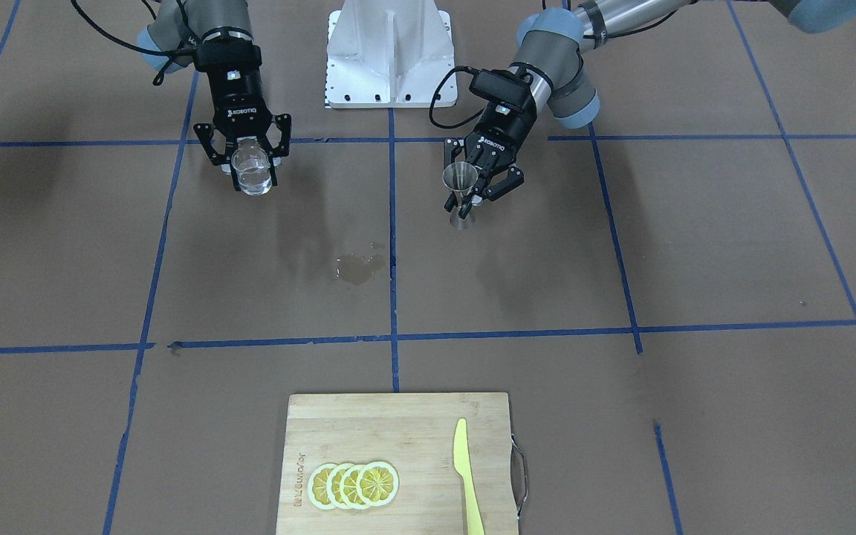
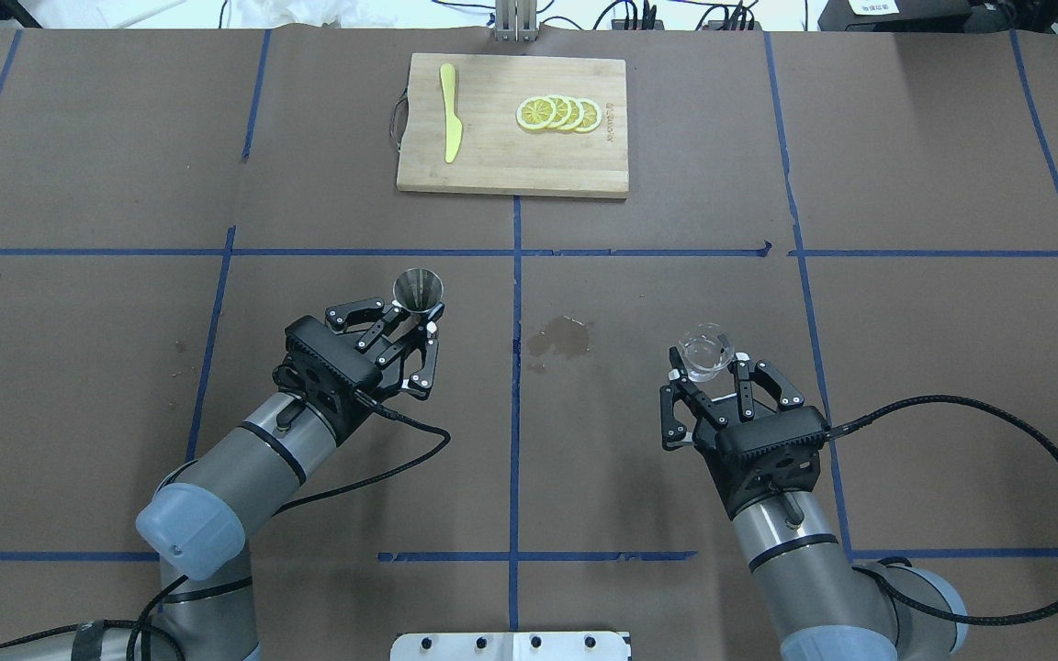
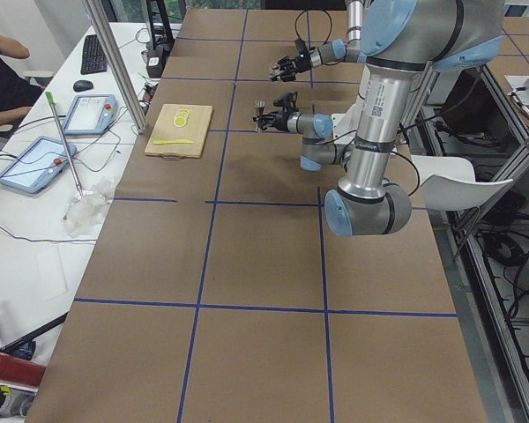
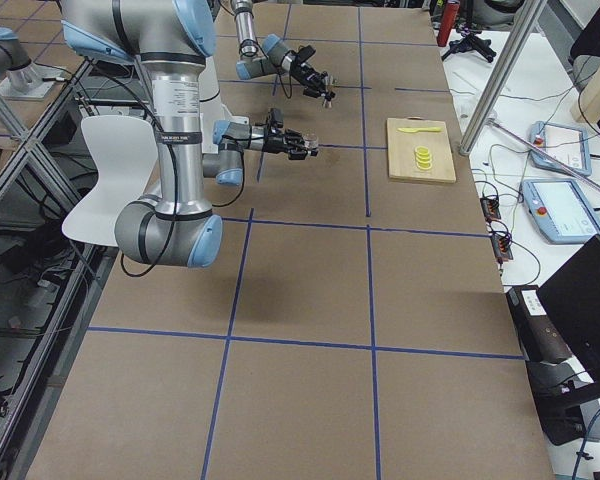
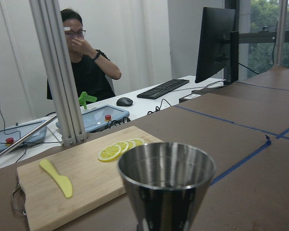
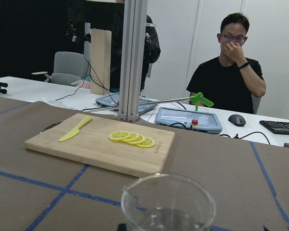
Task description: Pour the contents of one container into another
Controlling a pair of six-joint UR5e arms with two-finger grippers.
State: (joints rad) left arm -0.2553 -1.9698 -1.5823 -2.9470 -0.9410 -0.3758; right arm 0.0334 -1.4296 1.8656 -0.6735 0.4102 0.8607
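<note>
Looking down from overhead, I have the left end effector (image 2: 411, 323) clamped on the waist of the steel jigger (image 2: 419, 291). The jigger stands upright with its open upper cone facing up. In the left wrist view that cone (image 5: 166, 180) fills the lower middle of the frame, and I cannot tell whether anything is inside it.

The right end effector (image 2: 709, 369) grips the glass cup (image 2: 705, 352) between its fingers, roughly upright, with its pouring lip showing at the rim in the right wrist view (image 6: 168, 202). From across the table I can see clear liquid in the cup's lower part (image 1: 254, 177).

The two vessels are well apart, one on each side of the centre blue tape line (image 2: 516, 303). Both seem to be held off the table (image 2: 906, 367), since their shadows fall apart from them.

Between them, just on the cup's side of the centre line, a wet patch (image 2: 562, 335) darkens the brown surface.

At the far edge lies a wooden cutting board (image 2: 511, 170) carrying a fanned row of lemon slices (image 2: 558, 113) and a yellow knife (image 2: 449, 124). Beyond the table a person (image 6: 231, 82) in a black shirt sits at a desk.
</note>
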